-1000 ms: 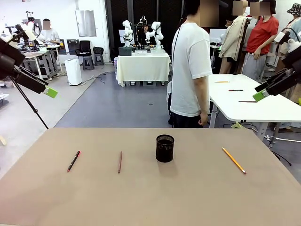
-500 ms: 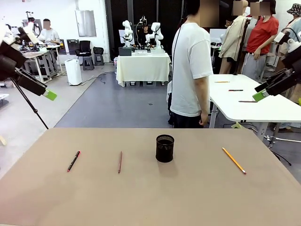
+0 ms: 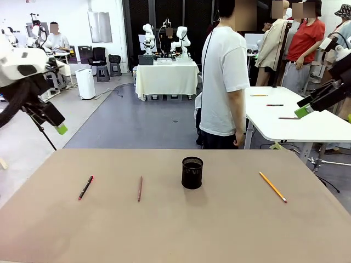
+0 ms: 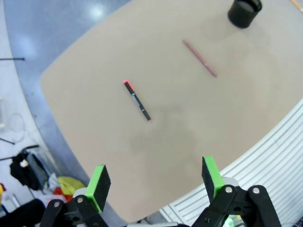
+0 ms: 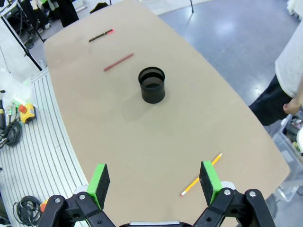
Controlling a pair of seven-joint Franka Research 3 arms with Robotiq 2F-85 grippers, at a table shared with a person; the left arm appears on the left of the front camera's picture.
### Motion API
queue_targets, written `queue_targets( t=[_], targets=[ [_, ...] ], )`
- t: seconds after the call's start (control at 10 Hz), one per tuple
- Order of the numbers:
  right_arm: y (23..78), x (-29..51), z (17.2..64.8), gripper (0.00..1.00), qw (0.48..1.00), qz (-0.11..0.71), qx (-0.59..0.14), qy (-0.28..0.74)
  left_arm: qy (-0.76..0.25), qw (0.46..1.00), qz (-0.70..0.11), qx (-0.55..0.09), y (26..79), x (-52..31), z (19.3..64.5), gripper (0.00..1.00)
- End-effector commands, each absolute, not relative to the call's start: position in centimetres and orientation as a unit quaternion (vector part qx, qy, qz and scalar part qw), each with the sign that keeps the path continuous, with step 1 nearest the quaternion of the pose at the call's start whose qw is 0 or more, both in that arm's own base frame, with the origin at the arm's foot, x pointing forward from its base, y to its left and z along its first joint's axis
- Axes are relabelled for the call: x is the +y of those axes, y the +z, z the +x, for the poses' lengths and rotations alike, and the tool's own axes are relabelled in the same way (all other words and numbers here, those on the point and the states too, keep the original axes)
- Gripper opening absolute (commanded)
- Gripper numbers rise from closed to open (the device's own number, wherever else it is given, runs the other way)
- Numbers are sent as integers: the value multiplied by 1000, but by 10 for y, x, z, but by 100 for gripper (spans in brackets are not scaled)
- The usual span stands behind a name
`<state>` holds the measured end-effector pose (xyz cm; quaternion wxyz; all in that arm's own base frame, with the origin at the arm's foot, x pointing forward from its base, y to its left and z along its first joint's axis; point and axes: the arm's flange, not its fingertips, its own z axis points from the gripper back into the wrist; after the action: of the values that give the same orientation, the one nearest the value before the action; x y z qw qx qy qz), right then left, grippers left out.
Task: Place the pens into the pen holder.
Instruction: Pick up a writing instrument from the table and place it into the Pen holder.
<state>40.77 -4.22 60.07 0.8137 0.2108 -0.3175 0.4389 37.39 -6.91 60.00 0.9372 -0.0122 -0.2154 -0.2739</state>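
Note:
On the tan table point(image 3: 175, 230) stands the black mesh pen holder point(image 3: 192, 172) point(image 4: 244, 12) point(image 5: 152, 85), upright near the middle. A dark pen with a red end point(image 3: 85, 187) point(image 4: 137, 100) point(image 5: 101, 35) lies at the left. A reddish-brown pen point(image 3: 140, 188) point(image 4: 199, 57) point(image 5: 118, 62) lies between it and the holder. At the right lies a yellow pencil point(image 3: 272, 187) point(image 5: 201, 180). My left gripper point(image 3: 59, 127) point(image 4: 155, 172) hangs open high above the table's left edge. High off the right side, my right gripper point(image 3: 303, 109) point(image 5: 155, 177) is open too. Neither holds anything.
A person in a white shirt point(image 3: 222, 76) stands just beyond the far edge, behind the holder. A white table point(image 3: 296, 123) with a few pens stands at the back right. A tripod leg point(image 3: 38, 129) slants at the left.
My left arm has swung and turned, bringing its gripper lower and a little closer to the table. The right arm, the pens and the holder have not moved.

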Motion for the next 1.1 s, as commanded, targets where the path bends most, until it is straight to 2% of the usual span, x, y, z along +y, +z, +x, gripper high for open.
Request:
queue_targets(
  t=[0.0, 0.2, 0.3, 0.6, 0.8, 1.0],
  targets=[
    [601, -42, 408, 100, 810, 216, -322, 440, -258, 943, -28, -208, 599, -75, 382, 100],
    [601, -42, 408, 100, 810, 216, -322, 440, -289, 922, -22, -256, 596, -68, 384, 100],
    [601, -42, 408, 100, 810, 216, -322, 440, -262, 942, -23, -207, 592, -75, 382, 100],
    [601, -42, 408, 100, 810, 216, -322, 440, -267, 938, -23, -218, 593, -75, 384, 100],
    [601, -42, 408, 100, 810, 216, -322, 440, -171, 968, 56, -174, 561, -89, 434, 100],
    [601, -42, 408, 100, 810, 216, -322, 440, -133, 976, 68, -158, 536, -87, 467, 100]
  ],
)
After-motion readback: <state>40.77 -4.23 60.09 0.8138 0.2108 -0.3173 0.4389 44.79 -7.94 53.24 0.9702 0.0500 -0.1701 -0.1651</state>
